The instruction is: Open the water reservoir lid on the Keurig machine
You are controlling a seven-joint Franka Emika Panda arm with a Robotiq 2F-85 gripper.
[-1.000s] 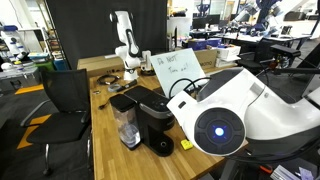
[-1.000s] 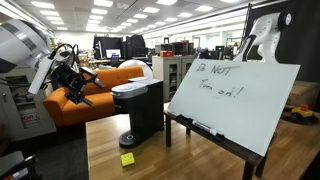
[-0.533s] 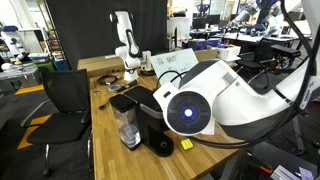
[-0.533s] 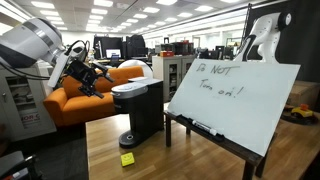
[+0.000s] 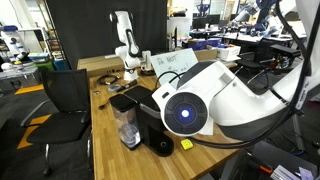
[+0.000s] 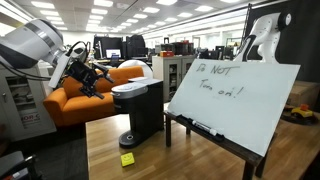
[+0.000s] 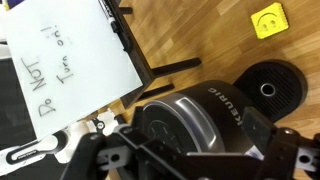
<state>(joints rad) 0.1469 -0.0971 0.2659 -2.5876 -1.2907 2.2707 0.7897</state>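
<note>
The black Keurig machine (image 5: 155, 125) stands on the wooden table, with a clear water tank (image 5: 127, 128) at its side. The flat black water reservoir lid (image 5: 123, 102) lies shut on the tank. In an exterior view the machine (image 6: 140, 110) hides the tank and lid. My gripper (image 6: 92, 76) hovers beside and slightly above the machine's top, apart from it. In the wrist view the gripper (image 7: 190, 142) is open and empty, its fingers wide apart on either side of the rounded brew head (image 7: 190, 115). The lid does not show there.
A whiteboard reading "Do NOT Turn on!" (image 6: 235, 95) stands on the table next to the machine. A yellow square with a smiley face (image 6: 127, 158) lies by the machine's base. A second white arm (image 5: 125, 45) stands at the table's far end. A black chair (image 5: 65, 95) is beside the table.
Over the first half second my arm swung towards the Keurig, bringing the gripper closer to its top. Since then it has held nearly still.
</note>
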